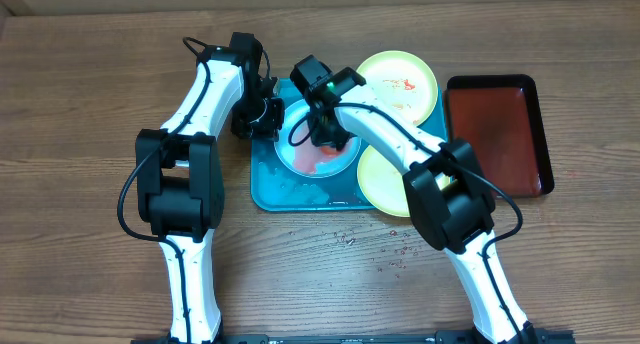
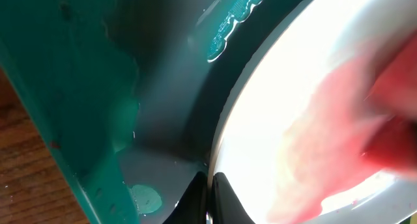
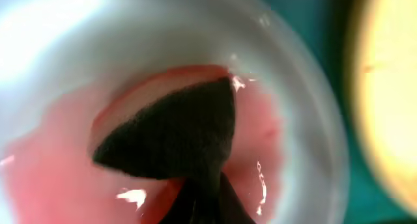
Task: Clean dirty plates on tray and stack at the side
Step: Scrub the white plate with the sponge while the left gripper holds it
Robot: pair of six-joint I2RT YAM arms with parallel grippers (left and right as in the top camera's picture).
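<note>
A pale blue-white plate (image 1: 298, 156) smeared with red sauce lies on the wet teal tray (image 1: 300, 196). My left gripper (image 1: 272, 119) is shut on this plate's left rim; the left wrist view shows the fingers (image 2: 210, 196) pinched on the rim of the plate (image 2: 293, 87) above the tray floor (image 2: 78, 68). My right gripper (image 1: 326, 134) is shut on a dark sponge (image 3: 171, 133) that is pressed into the red sauce on the plate (image 3: 58, 42). Two yellow-green plates lie to the right, one at the back (image 1: 402, 79) and one at the front (image 1: 382, 184).
A dark red tray with a black rim (image 1: 500, 134) lies at the right. Small drops and sauce specks (image 1: 395, 254) dot the wooden table in front of the teal tray. In the right wrist view a yellow plate (image 3: 391, 87) shows at the right edge.
</note>
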